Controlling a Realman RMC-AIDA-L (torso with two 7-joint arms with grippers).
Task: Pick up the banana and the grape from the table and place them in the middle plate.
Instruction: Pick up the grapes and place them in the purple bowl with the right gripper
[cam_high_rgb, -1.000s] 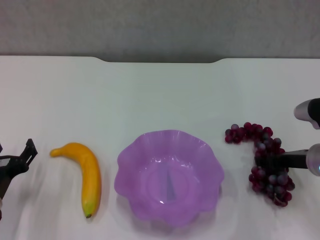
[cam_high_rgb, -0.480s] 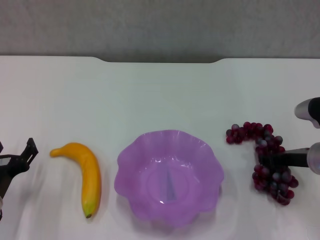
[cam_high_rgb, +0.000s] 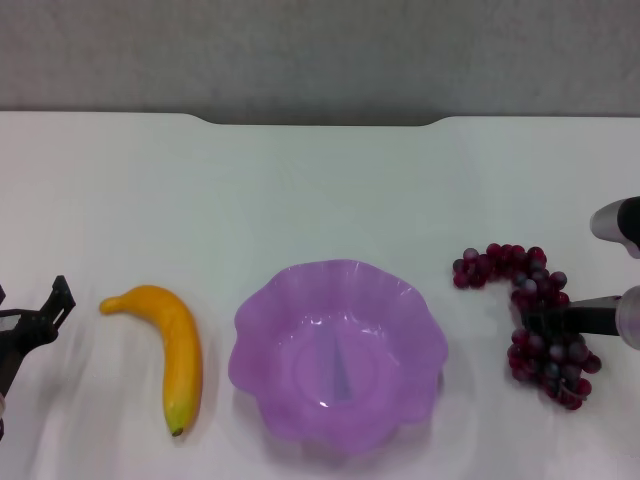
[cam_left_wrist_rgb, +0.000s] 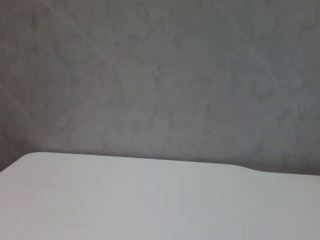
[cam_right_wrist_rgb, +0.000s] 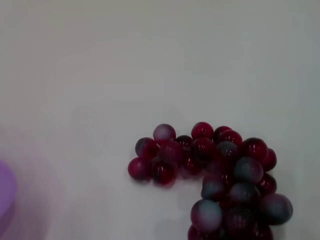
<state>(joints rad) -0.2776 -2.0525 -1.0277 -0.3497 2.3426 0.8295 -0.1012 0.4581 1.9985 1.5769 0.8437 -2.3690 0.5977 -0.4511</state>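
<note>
While the middle plate (cam_high_rgb: 338, 352) sits empty, my right claw (cam_high_rgb: 540, 322) grips the grape (cam_high_rgb: 540, 325) at right; the banana (cam_high_rgb: 168, 350) lies untouched beside my left claw (cam_high_rgb: 45, 318), which is wide open.

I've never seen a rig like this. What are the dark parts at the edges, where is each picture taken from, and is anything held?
A two-armed robot films itself. The head view looks down on a white table with a banana, an empty purple middle plate and a grape bunch. The left gripper sits at the table's left edge, beside the banana, holding nothing. The right gripper reaches into the grape bunch. The left wrist view shows only table and wall. The right wrist view shows the grapes close up.
</note>
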